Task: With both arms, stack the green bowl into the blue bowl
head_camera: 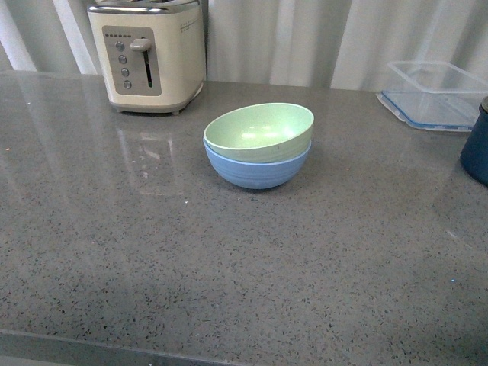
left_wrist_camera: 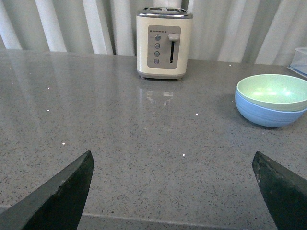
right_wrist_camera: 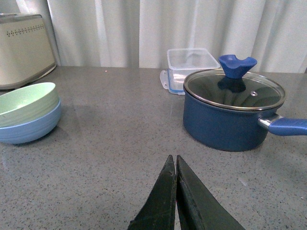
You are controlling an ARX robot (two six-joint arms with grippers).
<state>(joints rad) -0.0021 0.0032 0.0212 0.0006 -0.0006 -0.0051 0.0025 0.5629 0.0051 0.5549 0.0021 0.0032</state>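
The green bowl [head_camera: 261, 130] sits nested inside the blue bowl [head_camera: 256, 171] near the middle of the grey counter, tilted slightly. Both also show in the left wrist view, green bowl [left_wrist_camera: 273, 91] in blue bowl [left_wrist_camera: 266, 115], and in the right wrist view, green bowl [right_wrist_camera: 24, 103] in blue bowl [right_wrist_camera: 29, 128]. Neither arm shows in the front view. My left gripper [left_wrist_camera: 173, 160] is open and empty over the counter's near edge, well away from the bowls. My right gripper [right_wrist_camera: 173, 160] is shut and empty, away from the bowls.
A cream toaster [head_camera: 149, 53] stands at the back left. A clear plastic container [head_camera: 436, 93] and a dark navy pot [right_wrist_camera: 230, 112] with a glass lid and blue handle stand at the right. White curtains hang behind the counter.
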